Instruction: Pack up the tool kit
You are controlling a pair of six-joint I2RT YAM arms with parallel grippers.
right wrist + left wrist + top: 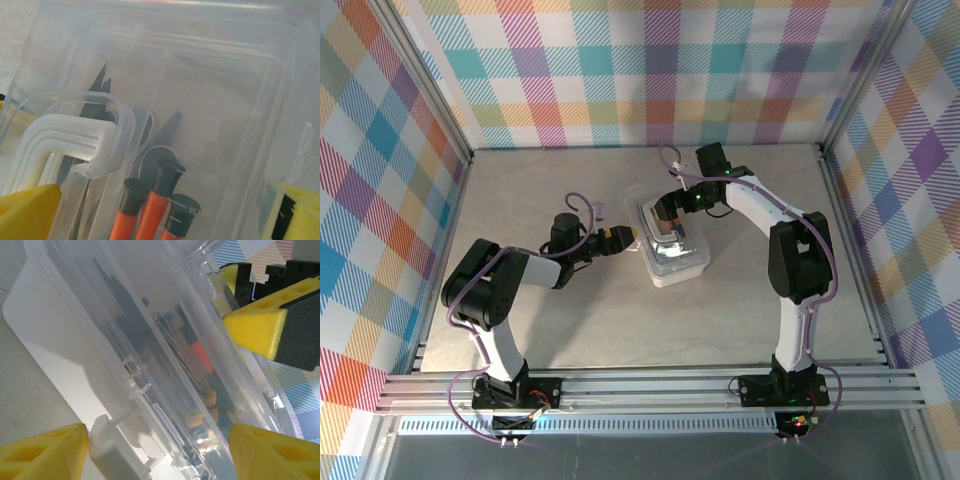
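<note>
I am holding my left pincer [628, 236] low at the left side of the clear rectangular plastic case [677, 258], jaws spread wide. In my left wrist view the pincer [157, 455] is straddling the case's [150, 340] edge, one yellow fingertip [45, 452] sitting right against a white plastic tab [112, 452]. I cannot tell whether either pad is pressing.

My right pincer [662, 215] is hanging over the far end of the case, jaws fully apart. From that wrist the pincer [165, 215] is looking down at a slant through the clear lid [200, 75], gripping nothing.

The case is lying flat near the middle of the pale stone-look table [570, 320]. Its long axis is running away from my bases, the far end leaning slightly left and the near end slightly right.

Under the lid, the orange-handled tools with black caps [150, 215] are lying along that long axis, beside dark pointed metal tips [102, 82] and the white ribbed handle [65, 140]. From the left wrist an orange handle [200, 352] is showing through the wall.

Bare table is lying open on every side of the case. The plaid walls [620, 70] are standing well apart from it, and the aluminium rail [620, 385] is crossing the near edge.
</note>
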